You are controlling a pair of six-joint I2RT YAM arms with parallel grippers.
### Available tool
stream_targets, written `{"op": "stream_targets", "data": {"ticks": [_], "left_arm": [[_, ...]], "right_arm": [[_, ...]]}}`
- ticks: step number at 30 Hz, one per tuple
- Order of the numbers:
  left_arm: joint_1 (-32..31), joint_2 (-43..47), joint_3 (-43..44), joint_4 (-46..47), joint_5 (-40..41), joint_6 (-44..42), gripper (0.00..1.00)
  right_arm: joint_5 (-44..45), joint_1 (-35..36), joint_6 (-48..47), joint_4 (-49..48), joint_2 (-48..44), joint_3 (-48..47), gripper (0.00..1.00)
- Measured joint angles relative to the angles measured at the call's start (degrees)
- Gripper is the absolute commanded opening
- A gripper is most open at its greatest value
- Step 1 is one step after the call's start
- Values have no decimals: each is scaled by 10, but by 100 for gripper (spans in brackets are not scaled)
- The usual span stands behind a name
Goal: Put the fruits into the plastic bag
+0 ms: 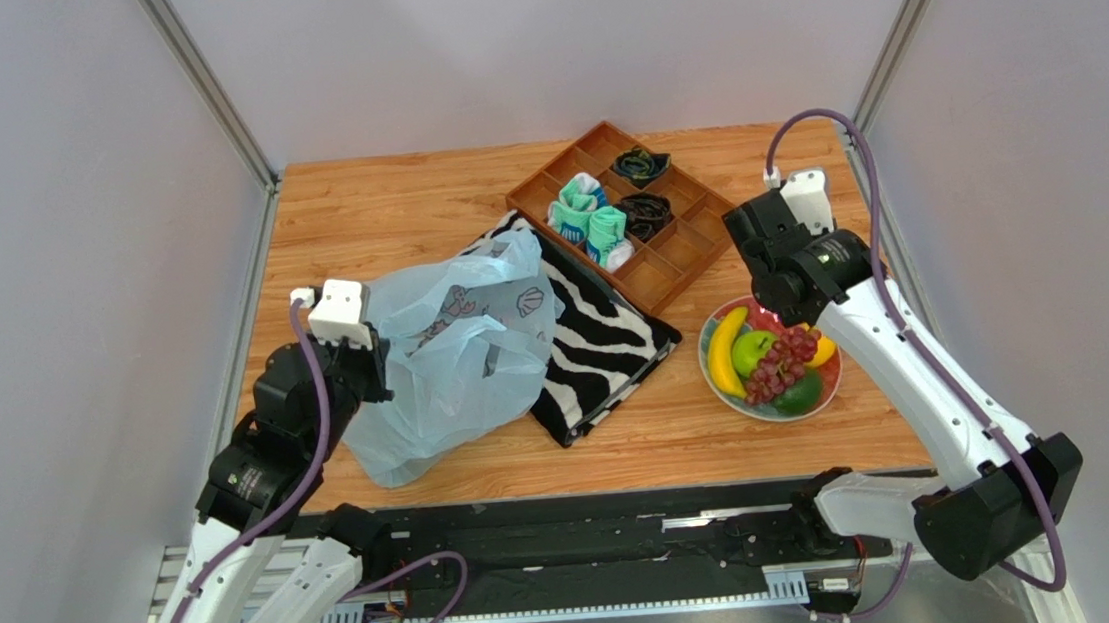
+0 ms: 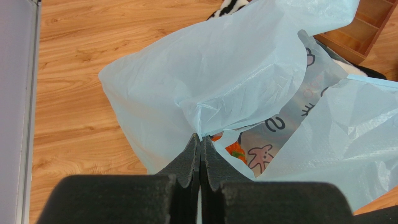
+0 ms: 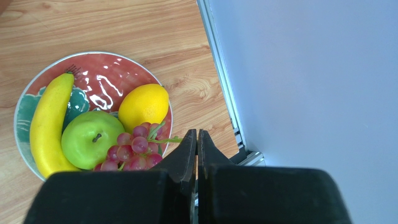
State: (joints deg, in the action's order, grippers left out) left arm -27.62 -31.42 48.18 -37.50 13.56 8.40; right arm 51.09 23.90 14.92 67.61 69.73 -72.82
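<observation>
Left gripper [image 2: 200, 138] is pinched shut on a fold of the bag [image 2: 224, 79], right at the edge of its opening. The bag lies crumpled on the left half of the table [image 1: 386, 206], and its right side laps over the zebra cloth [image 1: 601, 345].

Right gripper [image 3: 196, 134] has its fingers pressed together with nothing between them, hanging over the rim of the plate [image 3: 100, 86] on the right side of the table, well apart from the bag.

All five are on that plate:
- banana [image 3: 46, 126] on the left
- apple [image 3: 91, 140] just beside it
- lemon [image 3: 144, 105] to the right
- grapes [image 3: 133, 151] touching both apple and lemon
- dark green fruit [image 1: 799, 393] at the near rim

A wooden tray [image 1: 691, 247] with socks [image 1: 586, 219] sits behind the cloth.
</observation>
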Motion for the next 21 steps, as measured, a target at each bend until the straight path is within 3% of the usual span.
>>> {"op": "stream_targets", "data": {"ticks": [12,21], "left_arm": [[0,0,0,0,0,0,0],[0,1,0,0,0,0,0]], "right_arm": [[-141,0,-22,-66,-134,-17,0],[-251,0,-24,-111,-156,-34,0]]}}
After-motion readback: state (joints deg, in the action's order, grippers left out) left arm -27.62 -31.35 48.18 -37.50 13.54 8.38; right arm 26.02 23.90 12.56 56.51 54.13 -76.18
